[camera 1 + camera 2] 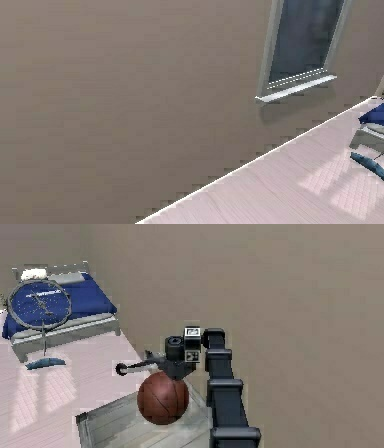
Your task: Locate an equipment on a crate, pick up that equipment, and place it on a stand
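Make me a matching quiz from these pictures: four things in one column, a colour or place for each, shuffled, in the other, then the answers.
Things:
1 ball
2 window
3 bed
4 racket

Descriptions:
A dark pane, pale sill
B blue cover, white pillows
C reddish brown, at the grey crate
D round hoop in front of the bed

Pairs: 1-C, 2-A, 3-B, 4-D

A blue bed [95, 299] bears white pillows [66, 276]; a brown ball [162, 399] sits at the grey crate [100, 424].
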